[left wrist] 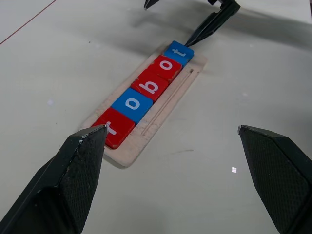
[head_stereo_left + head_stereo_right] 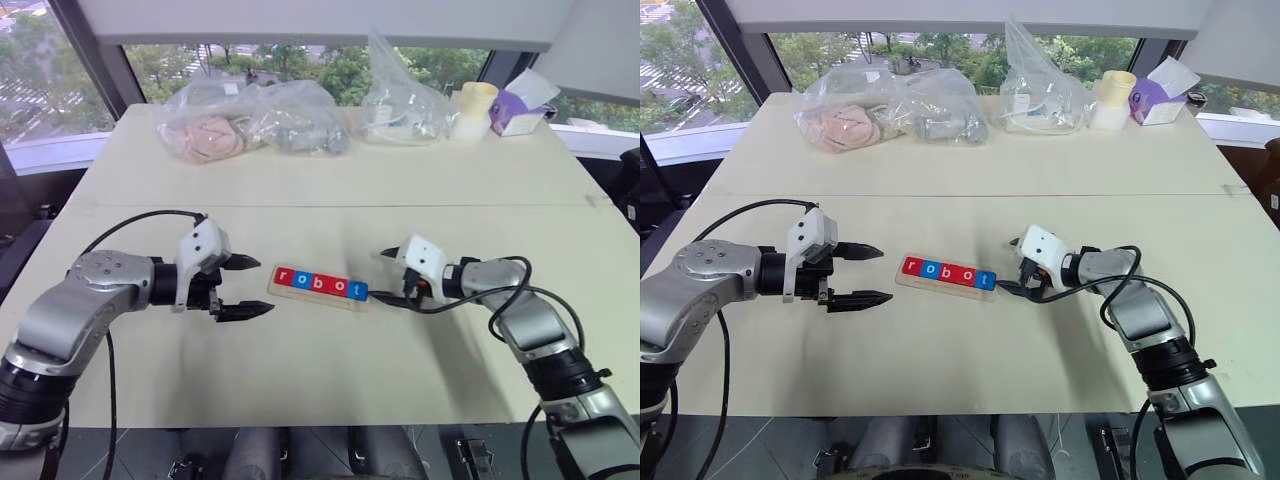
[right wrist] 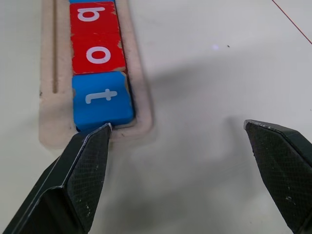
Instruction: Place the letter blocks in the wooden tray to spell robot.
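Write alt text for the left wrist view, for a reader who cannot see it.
Five letter blocks sit in a row in the wooden tray on a pale table, reading r, o, b, o, t in red, blue, red, red, blue. The left gripper is open in the foreground, while a fingertip of the right gripper reaches the t end.

Five letter blocks (image 2: 321, 284); one wooden tray (image 1: 127, 157); three plastic bags (image 2: 205, 125).
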Robot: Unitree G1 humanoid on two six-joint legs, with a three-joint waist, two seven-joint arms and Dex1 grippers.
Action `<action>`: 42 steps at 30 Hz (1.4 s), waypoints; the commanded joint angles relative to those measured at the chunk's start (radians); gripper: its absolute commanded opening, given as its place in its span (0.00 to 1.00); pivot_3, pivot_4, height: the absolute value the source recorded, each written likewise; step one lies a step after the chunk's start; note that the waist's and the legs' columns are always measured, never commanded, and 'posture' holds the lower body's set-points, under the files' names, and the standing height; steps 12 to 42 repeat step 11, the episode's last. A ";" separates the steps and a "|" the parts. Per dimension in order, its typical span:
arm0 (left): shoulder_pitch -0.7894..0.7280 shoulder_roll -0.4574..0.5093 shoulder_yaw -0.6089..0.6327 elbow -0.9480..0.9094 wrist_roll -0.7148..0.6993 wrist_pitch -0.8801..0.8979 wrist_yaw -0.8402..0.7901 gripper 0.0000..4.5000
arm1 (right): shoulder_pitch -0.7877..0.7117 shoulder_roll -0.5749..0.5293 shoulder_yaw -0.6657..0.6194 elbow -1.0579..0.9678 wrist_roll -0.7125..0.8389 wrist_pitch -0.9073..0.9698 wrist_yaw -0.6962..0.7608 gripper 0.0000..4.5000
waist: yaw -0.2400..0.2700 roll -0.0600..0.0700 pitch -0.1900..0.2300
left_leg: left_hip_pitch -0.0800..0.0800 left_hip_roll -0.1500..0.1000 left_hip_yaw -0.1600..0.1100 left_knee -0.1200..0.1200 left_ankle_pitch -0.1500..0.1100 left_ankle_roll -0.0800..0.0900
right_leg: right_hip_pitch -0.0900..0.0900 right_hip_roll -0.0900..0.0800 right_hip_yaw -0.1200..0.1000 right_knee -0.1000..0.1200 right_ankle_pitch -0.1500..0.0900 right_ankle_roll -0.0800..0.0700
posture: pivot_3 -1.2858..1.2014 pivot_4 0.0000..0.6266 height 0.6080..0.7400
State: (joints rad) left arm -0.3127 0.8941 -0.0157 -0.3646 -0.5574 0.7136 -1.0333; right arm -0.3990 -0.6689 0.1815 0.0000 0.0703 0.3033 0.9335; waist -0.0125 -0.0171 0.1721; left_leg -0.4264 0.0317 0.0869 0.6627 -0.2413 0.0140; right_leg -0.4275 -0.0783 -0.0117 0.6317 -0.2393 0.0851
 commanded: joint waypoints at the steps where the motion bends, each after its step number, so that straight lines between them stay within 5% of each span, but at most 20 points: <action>1: 0.010 -0.005 0.070 -0.006 -0.040 0.032 0.026 1.00 | 0.024 -0.059 -0.096 -0.089 0.039 0.036 0.001 0.99 | 0.003 0.000 0.000 | 0.000 0.000 0.000 0.000 0.000 0.000 | 0.000 0.000 0.000 0.000 0.000 0.000 | 0.52 0.24 0.99; 6: 0.074 0.024 0.155 -0.002 -0.101 0.131 0.048 1.00 | 0.124 -0.089 -0.253 -0.272 0.212 0.200 0.012 0.99 | -0.001 0.000 0.000 | 0.000 0.000 0.000 0.000 0.000 0.000 | 0.000 0.000 0.000 0.000 0.000 0.000 | 0.52 0.24 0.99; 10: 0.220 0.040 0.286 -0.073 -0.135 0.150 0.061 1.00 | 0.349 -0.135 -0.432 -0.525 0.478 0.480 0.049 0.99 | 0.001 0.000 0.000 | 0.000 0.001 -0.001 -0.002 0.000 0.000 | 0.000 -0.003 0.000 0.000 0.000 0.000 | 0.52 0.24 0.99; 42: 0.244 0.035 0.303 -0.081 -0.132 0.147 0.073 1.00 | 0.384 -0.146 -0.441 -0.550 0.488 0.503 0.041 0.99 | 0.001 0.000 0.000 | 0.000 0.001 -0.001 -0.002 0.000 0.000 | 0.000 -0.003 0.000 -0.001 0.000 0.000 | 0.52 0.24 0.99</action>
